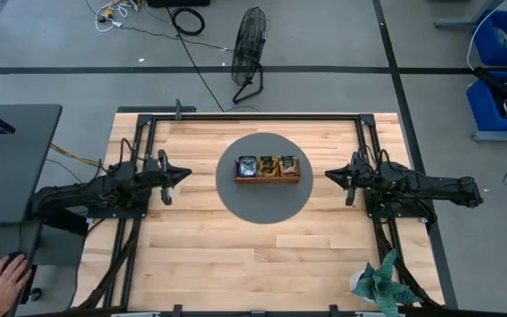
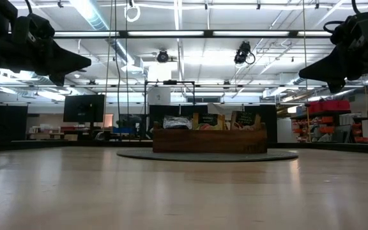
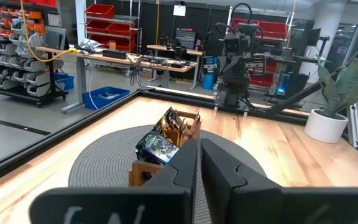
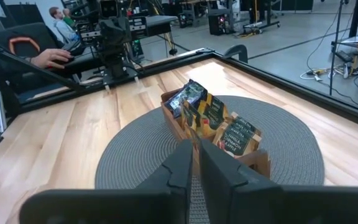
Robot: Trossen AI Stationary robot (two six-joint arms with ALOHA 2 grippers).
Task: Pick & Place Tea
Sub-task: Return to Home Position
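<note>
Pale wood table (image 1: pixel 236 255) in a workshop with a grey, taped floor: a round grey mat (image 1: pixel 262 204) lies at its middle. On the mat a brown tray (image 1: pixel 267 180) holds the tea (image 1: pixel 267 165), sachets standing on edge and leaning in three compartments. A bluish sachet is at the end nearest the left jaws, yellow-and-dark ones are in the middle, and orange-and-dark ones are at the end nearest the right jaws.

The left gripper (image 1: pixel 181 176) hangs over bare wood just off the mat's edge, jaws aimed at the tray and well apart from it. Its fingers are pressed nearly together, with only a thin slit between them, and they grip nothing. The right gripper (image 1: pixel 329 175) faces it from the far side of the mat, jaws likewise closed to a slit and empty, with the tray straight ahead and well out of touch. The tea lies between the two pairs of jaws, about midway. Seen from table height, both grippers hang well above the tray's rim.

Behind the left jaws, past that arm's base, a person's hand (image 1: pixel 5 280) rests by a dark desk. A fan (image 1: pixel 252 40) stands on the floor beyond the table, about midway across between the left and right jaws. A plant (image 1: pixel 381 282) sits at the table corner behind the right jaws.
</note>
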